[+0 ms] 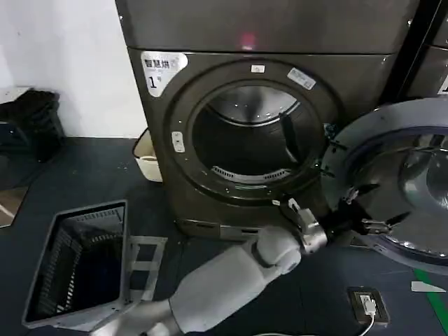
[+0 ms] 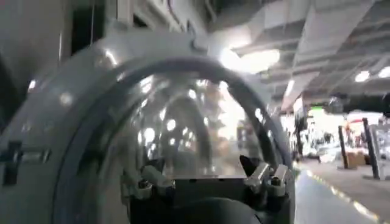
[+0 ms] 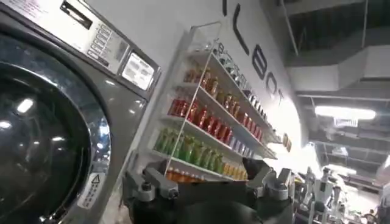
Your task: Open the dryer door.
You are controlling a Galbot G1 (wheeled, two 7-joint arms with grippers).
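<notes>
The dryer (image 1: 157,133), dark bronze-grey with a white "1" label, faces me with its round drum opening (image 1: 252,133) uncovered. The dryer door (image 1: 395,122) is swung out to the right, its grey inner face and domed glass turned toward me. My left arm reaches across the floor to it. The left gripper (image 1: 364,210) is open at the lower left part of the door's inner face, holding nothing. In the left wrist view the door (image 2: 79,91) looms just beyond the spread left gripper (image 2: 204,173). The right gripper (image 3: 207,176) is open and empty.
A grey laundry basket (image 1: 77,266) lies on the dark floor at the left. A cream tub (image 1: 145,157) stands beside the dryer. A small device with a cable (image 1: 369,306) lies at the front right. The right wrist view faces another chrome-ringed machine (image 3: 55,122) and a bottle shelf (image 3: 207,122).
</notes>
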